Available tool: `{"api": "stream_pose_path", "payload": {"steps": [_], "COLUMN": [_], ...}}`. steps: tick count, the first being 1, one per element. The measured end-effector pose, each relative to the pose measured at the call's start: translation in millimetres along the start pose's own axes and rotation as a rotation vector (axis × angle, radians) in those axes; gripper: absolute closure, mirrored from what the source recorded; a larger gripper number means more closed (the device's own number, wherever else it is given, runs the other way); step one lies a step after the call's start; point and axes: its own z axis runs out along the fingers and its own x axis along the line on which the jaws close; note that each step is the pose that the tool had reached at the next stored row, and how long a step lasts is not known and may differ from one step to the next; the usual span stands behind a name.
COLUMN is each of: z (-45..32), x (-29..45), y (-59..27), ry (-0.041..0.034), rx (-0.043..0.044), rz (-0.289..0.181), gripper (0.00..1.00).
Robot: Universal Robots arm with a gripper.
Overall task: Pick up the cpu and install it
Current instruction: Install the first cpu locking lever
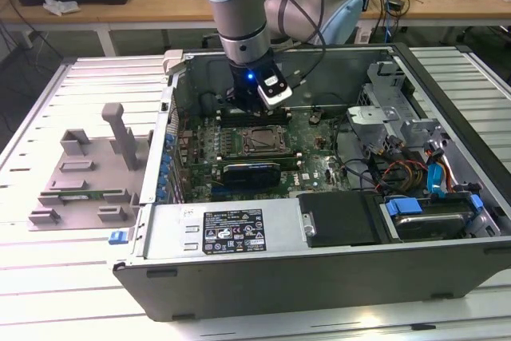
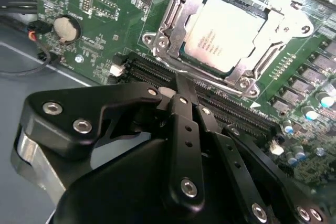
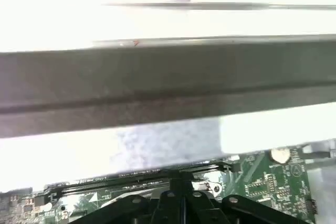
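Although the cpu is only a thin, pale silver square, it should handle as a light, stiff and fragile wafer: the metal top looks smooth and likely slippery, and the contact face underneath should never be pressed or scraped. By my judgement the safe hold is on 2 opposite edges, kept flat, with gentle force. In the second wrist view it lies level inside the socket frame on the green motherboard, with the frame's metal parts open around it, so it appears already seated. The gripper hangs just over the dark memory slots beside the socket, its 2 black fingers pressed together with nothing between them. From the fingertips, the chip sits at about 1 o'clock, near but apart. In the exterior view the gripper stands inside the open computer case, and the socket lies at about 6 o'clock from it.
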Motion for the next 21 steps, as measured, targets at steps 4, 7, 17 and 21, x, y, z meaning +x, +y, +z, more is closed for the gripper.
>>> {"api": "stream_pose_path", "payload": {"steps": [4,7,17,21], "z": [-4.0,-3.8,0.2,2.7], "x": [-2.8,-3.8,-15.6,-22.3], "y": [-0.3,-0.5,-0.1,-1.4], "ry": [0.0573,0.0969,0.1471,0.1524], "rx": [0.0593,0.1067,0.1494,0.1462], "rz": [0.043,0.047,0.006,-0.026], "gripper": [0.89,0.89,0.89,0.89]}}
